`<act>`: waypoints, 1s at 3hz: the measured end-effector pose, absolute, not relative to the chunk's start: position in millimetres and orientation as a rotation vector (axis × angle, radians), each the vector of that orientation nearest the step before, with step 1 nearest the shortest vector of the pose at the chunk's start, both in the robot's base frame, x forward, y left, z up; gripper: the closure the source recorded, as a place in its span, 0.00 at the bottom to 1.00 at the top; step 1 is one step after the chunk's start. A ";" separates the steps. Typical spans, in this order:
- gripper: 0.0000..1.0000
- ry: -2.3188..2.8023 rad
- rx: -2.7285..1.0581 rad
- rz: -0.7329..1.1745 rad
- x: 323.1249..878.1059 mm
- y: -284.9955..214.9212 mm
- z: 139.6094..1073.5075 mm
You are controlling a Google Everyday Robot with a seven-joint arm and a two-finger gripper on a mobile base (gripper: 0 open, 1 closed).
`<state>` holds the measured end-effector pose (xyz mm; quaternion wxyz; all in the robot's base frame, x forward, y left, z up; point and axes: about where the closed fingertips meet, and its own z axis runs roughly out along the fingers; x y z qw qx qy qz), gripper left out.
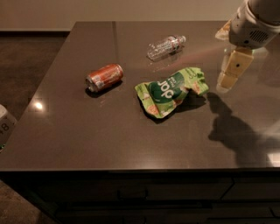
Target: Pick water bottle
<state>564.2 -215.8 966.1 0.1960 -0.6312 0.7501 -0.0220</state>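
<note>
Our gripper (228, 78) is hovering over the bench's (87, 135) far right, apart from the water bottle (166, 46) lying far-centre; it is open and holds nothing.

Single camera, looking from high over the desk's (109, 131) near edge, pitched down, facing the far wall (131, 8). Mid range: most of the top in frame, right side cropped. End effector (228, 72) hangs upper right, over the desk.
</note>
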 end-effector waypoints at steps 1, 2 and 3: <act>0.00 2.042 -1.784 -0.030 612.9 -212.7 957.7; 0.00 1.990 -1.817 -0.024 654.1 -209.1 948.9; 0.00 1.922 -1.867 -0.076 685.4 -201.5 943.8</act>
